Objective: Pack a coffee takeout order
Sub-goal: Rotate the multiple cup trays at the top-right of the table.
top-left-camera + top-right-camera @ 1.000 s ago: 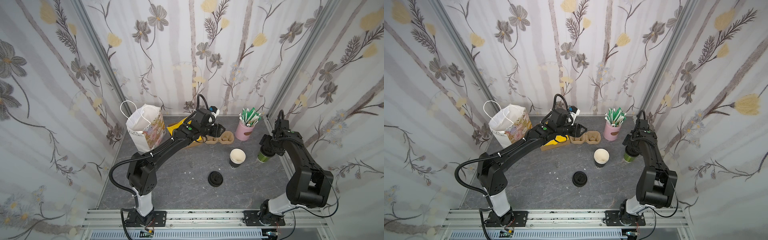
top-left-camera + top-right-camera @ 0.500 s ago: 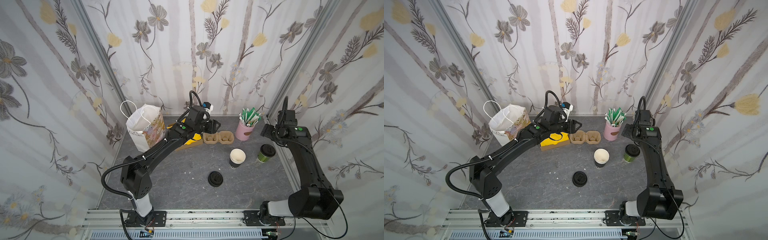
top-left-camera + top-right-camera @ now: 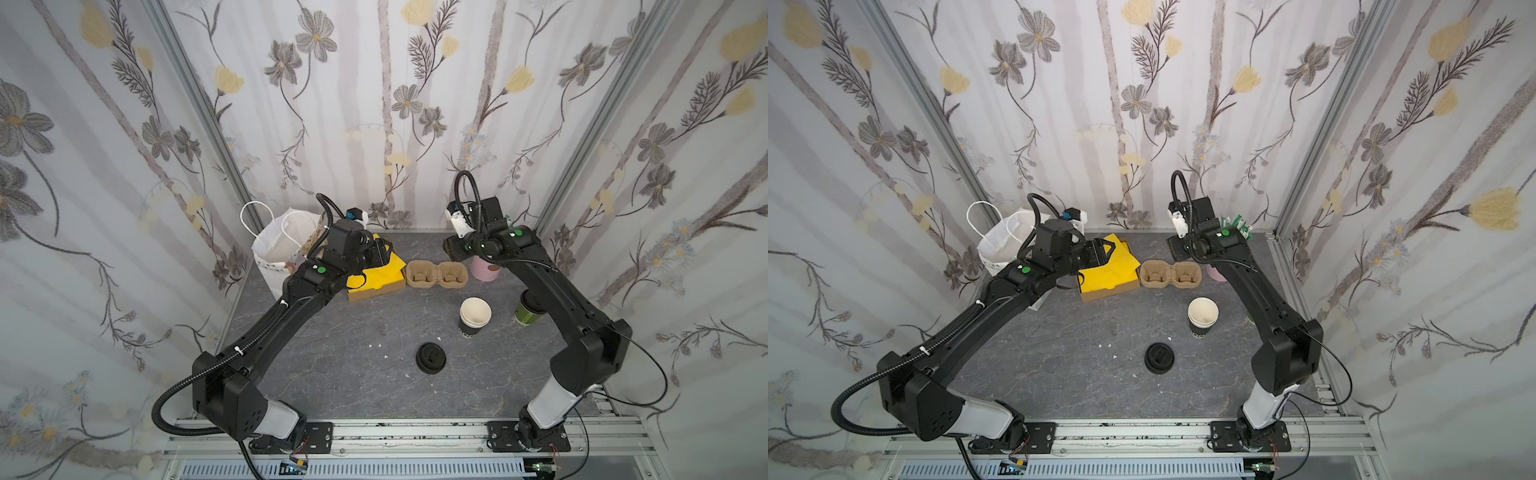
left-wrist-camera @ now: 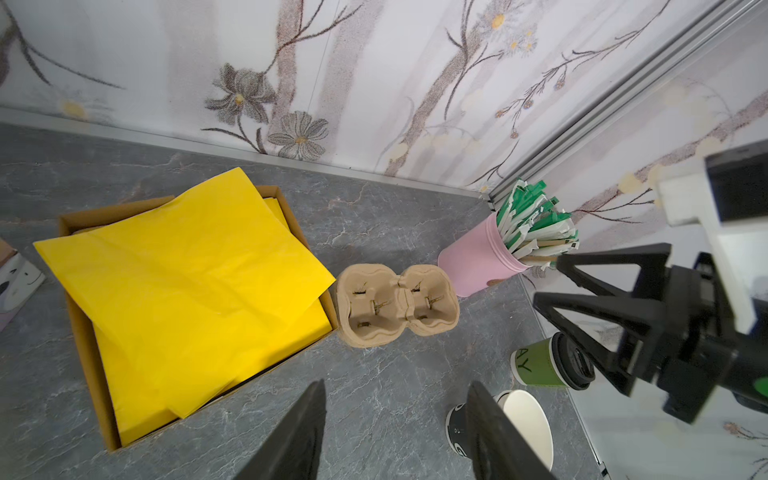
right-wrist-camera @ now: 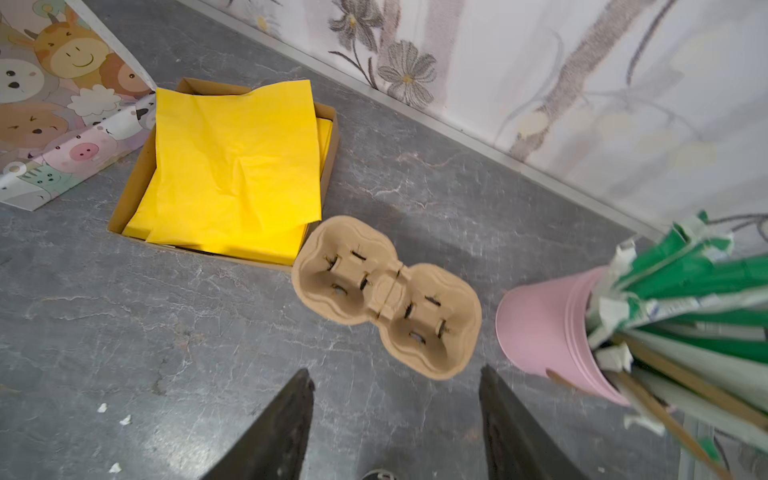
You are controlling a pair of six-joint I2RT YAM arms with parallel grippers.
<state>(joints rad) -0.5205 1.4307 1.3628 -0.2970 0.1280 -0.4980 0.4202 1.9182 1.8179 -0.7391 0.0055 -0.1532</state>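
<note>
left arm [image 3: 274,328] and right arm [image 3: 557,291]: black, white-based, ribbed cables (green wrist dots).

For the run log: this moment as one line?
left gripper open, empty | right gripper open, empty | green cup lidded, unpacked | yellow napkin in box | carrier empty

Grey marbled tabletop [image 3: 332,374] before me. Far left: paper bag [image 3: 282,245]. Right of it: cardboard box [image 3: 374,293] of yellow napkins [image 3: 382,270], cup carrier [image 3: 434,274] just beside, then pink cup [image 3: 484,270]. Mid right: stacked cups [image 3: 474,318], lidded green cup [image 3: 527,313] further right. Nearer, centre: loose black lid [image 3: 431,357], white scraps [image 3: 376,345] to its left.
</note>
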